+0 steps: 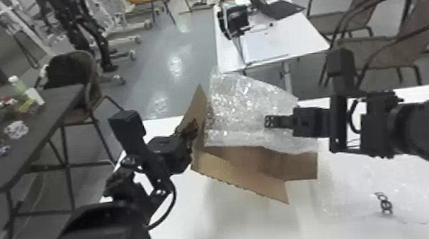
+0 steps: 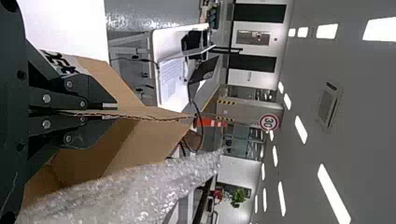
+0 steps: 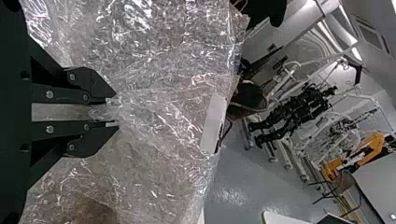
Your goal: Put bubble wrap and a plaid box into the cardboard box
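In the head view, the cardboard box is standing on the white table with its flaps spread. My left gripper is at its left side, on the raised flap. The bubble wrap is rising over the box's far part and partly covering its opening, and my right gripper is reaching to it from the box's right. More clear film is lying to the box's right.

In the left wrist view, my left jaws are closing tightly on the flap, its edge running out between them; I judge I am steadying the box so its mouth is staying wide. The wrap is leaning beside that flap.

In the right wrist view, my right jaws are standing narrowly apart, pinching a gathered bit of the wrap over the box.

I am judging this as the loading of the wrap. The next move is calling for easing it down inside the box walls, tucking the broad sheet, then letting go; it could be catching on the rim or springing out. Whether the plaid box is inside, I cannot tell.
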Controlling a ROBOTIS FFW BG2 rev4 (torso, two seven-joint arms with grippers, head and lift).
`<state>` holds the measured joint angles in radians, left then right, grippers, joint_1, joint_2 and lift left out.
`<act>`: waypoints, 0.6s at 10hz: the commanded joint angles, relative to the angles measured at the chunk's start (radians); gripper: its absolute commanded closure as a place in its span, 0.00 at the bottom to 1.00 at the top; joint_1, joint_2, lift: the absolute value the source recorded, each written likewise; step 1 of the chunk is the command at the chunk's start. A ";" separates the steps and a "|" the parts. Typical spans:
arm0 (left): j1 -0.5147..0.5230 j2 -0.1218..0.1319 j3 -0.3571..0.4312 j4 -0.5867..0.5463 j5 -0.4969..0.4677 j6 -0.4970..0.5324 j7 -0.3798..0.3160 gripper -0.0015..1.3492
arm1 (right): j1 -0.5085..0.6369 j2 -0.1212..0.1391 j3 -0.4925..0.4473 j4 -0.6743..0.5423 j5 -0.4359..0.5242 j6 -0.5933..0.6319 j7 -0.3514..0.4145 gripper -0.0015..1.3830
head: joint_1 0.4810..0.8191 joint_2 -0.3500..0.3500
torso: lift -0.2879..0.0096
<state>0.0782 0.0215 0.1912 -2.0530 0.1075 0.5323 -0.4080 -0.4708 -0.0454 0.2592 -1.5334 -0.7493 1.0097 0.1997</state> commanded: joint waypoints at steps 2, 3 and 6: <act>0.000 0.000 -0.001 0.002 0.000 0.000 0.000 0.90 | -0.009 0.013 0.048 0.098 -0.013 -0.080 0.004 0.76 | 0.43 0.91 | 0.60; -0.002 0.000 -0.001 0.002 0.000 0.000 0.000 0.90 | -0.014 0.019 0.064 0.142 -0.033 -0.106 0.004 0.76 | 0.44 0.92 | 0.60; -0.005 0.008 -0.009 0.004 0.000 0.000 0.000 0.90 | -0.046 0.032 0.126 0.308 -0.071 -0.174 0.032 0.76 | 0.49 0.94 | 0.60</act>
<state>0.0740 0.0269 0.1841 -2.0502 0.1070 0.5323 -0.4080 -0.5094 -0.0164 0.3716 -1.2582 -0.8194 0.8515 0.2325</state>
